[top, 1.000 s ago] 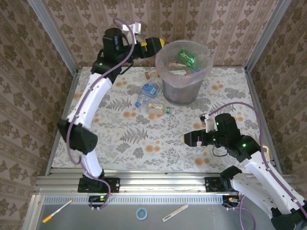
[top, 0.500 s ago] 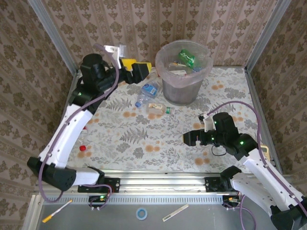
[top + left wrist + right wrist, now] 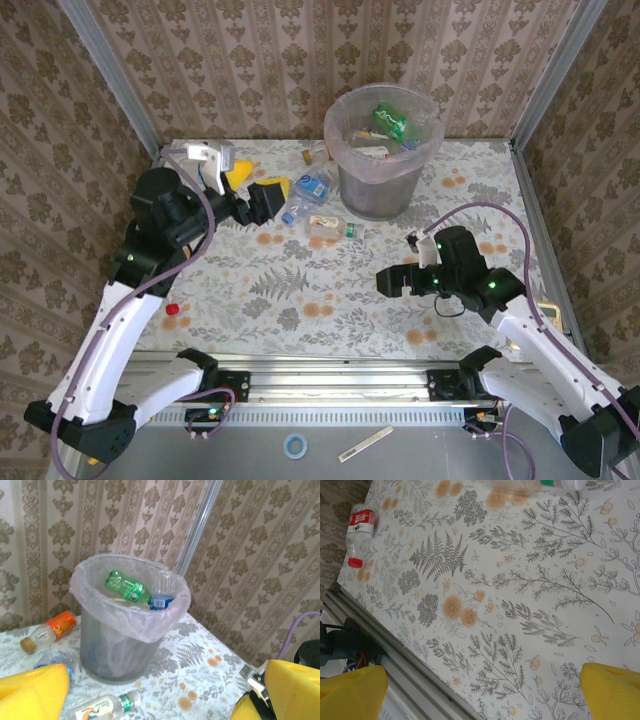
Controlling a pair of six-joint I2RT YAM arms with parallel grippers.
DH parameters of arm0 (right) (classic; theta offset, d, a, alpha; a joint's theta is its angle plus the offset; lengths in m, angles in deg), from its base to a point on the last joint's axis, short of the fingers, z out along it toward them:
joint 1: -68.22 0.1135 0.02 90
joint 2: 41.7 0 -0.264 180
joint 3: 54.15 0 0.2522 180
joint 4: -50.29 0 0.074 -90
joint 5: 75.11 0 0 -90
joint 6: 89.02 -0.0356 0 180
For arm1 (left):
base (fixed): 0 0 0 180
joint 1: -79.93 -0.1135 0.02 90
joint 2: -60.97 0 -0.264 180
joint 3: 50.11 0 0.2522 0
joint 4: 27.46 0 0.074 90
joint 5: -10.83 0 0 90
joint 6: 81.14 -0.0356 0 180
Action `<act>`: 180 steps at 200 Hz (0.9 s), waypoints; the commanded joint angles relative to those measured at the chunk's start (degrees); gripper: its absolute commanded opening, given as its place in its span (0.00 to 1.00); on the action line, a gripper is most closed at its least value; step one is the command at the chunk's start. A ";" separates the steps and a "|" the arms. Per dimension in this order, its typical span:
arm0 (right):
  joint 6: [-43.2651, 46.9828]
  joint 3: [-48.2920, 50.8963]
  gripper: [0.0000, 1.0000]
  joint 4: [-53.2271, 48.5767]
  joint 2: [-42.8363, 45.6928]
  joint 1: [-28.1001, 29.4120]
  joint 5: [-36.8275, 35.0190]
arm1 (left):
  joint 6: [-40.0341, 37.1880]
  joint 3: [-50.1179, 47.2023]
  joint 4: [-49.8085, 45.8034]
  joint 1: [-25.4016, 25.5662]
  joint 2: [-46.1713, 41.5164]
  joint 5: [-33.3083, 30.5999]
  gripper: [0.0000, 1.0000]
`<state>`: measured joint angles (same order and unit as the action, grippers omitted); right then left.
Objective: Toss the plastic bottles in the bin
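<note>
The left gripper, seen a second earlier at the rim of the round grey bag-lined bin, has been drawn back, jaws wide and empty; the right gripper is also spread wide. Beside the bin, small clear plastic bottles are left lying, so more throws are judged needed

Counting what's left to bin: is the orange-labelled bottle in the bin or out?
Out. The orange-labelled bottle lies on its side on the table beside the bin.
</note>
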<state>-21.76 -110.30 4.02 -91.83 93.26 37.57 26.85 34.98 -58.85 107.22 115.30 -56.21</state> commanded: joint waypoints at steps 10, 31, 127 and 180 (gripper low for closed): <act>0.65 -3.73 1.00 3.80 -3.69 0.36 -0.45 | -2.24 -3.07 -3.13 -0.08 -3.83 -1.50 1.00; 0.94 -5.28 1.00 4.71 -6.47 0.36 -0.35 | -2.36 -4.68 -4.22 -0.10 -6.11 -1.82 1.00; -0.02 -12.25 1.00 8.56 -19.16 -0.78 -0.66 | -2.97 -10.36 -9.47 -0.14 -14.86 -3.71 1.00; -1.41 -15.63 1.00 10.88 -26.35 -1.83 -0.62 | -1.85 -12.68 -11.94 -0.13 -18.74 -3.89 1.00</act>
<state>-21.98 -123.22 12.72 -115.35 91.93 37.59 25.06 23.28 -69.29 107.22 98.32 -59.55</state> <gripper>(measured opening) 0.999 0.997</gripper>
